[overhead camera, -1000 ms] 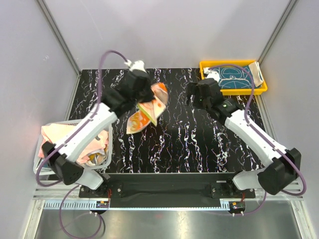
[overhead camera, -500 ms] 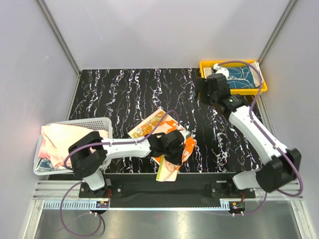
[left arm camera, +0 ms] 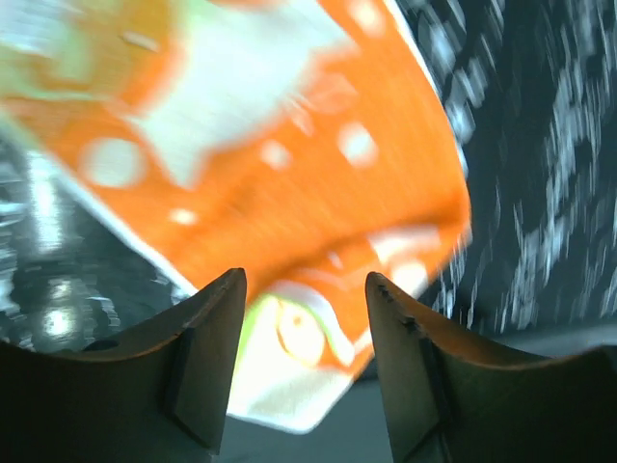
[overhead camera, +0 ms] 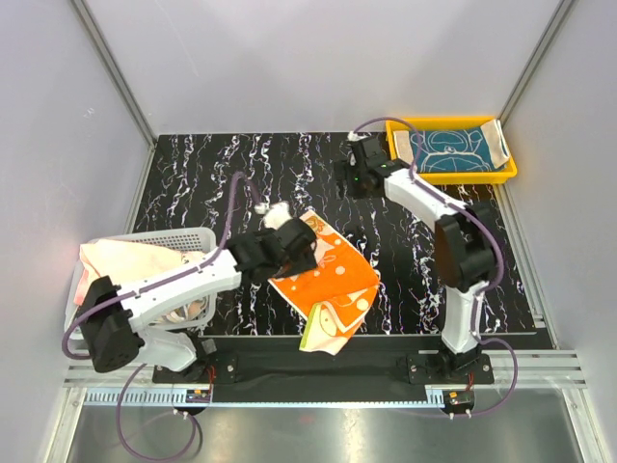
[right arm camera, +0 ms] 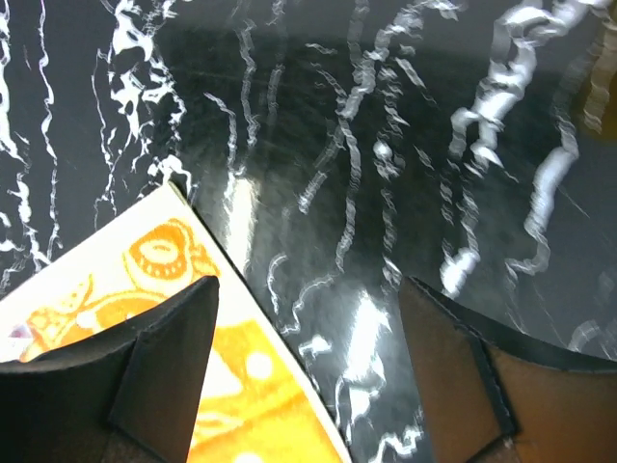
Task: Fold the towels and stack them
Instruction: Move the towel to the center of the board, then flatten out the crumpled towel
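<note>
Left gripper point(left arm camera: 304, 280) swings back off the orange towel point(overhead camera: 333, 275), jaws apart; right gripper point(right arm camera: 308, 285) spread too. Soft, limp: pinch a corner.

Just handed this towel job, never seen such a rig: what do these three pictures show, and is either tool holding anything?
Two robot arms are bolted at the near edge of a black marbled table. The wide picture looks down from above and behind them. The other two come from a camera on each wrist, so the dark prongs at the bottom are that arm's fingers. The left tool is open above an orange-and-cream towel lying on the table, holding nothing. The right tool is also open and empty, over the table. A teal towel lies in the yellow tray, far right. A pale pink towel sits in the white mesh basket, left.
</note>
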Robot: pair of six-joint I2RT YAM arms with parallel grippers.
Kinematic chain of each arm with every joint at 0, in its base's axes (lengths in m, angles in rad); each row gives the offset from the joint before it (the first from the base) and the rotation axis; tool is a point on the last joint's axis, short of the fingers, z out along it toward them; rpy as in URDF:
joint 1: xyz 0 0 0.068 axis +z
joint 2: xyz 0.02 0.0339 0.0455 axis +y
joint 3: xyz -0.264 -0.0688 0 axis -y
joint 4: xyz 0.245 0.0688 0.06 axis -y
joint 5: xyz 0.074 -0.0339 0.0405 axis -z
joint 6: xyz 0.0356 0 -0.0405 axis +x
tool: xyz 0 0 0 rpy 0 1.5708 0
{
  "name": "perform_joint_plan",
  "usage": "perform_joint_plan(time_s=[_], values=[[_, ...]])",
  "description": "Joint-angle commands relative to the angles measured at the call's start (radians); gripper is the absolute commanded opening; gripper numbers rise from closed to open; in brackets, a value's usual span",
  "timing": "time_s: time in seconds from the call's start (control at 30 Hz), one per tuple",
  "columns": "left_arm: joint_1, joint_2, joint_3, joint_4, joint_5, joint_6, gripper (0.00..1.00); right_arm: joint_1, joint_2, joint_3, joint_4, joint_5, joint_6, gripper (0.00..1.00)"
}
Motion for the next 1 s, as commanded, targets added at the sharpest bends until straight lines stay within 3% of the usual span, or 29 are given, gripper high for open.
perform_joint_plan(time_s=[0.0,0.07,0.2,0.4,0.97], values=[[0.089,-0.025,0.023,-0.215,-0.277,-0.299,0.59,0.053,0.054,0.128,0.026,-0.013,-0.090,0.82],[0.149,-0.004,0.006,-0.212,-0.255,-0.319,0.61,0.063,0.110,0.160,0.020,-0.021,-0.093,0.81],[0.312,0.080,-0.020,-0.145,-0.172,-0.301,0.56,0.092,0.212,0.267,-0.033,-0.031,-0.108,0.77],[0.412,0.197,-0.021,-0.109,-0.140,-0.295,0.53,0.164,0.331,0.369,-0.081,-0.007,-0.132,0.75],[0.441,0.349,0.008,-0.152,-0.192,-0.318,0.54,0.213,0.433,0.406,-0.133,0.113,-0.173,0.71]])
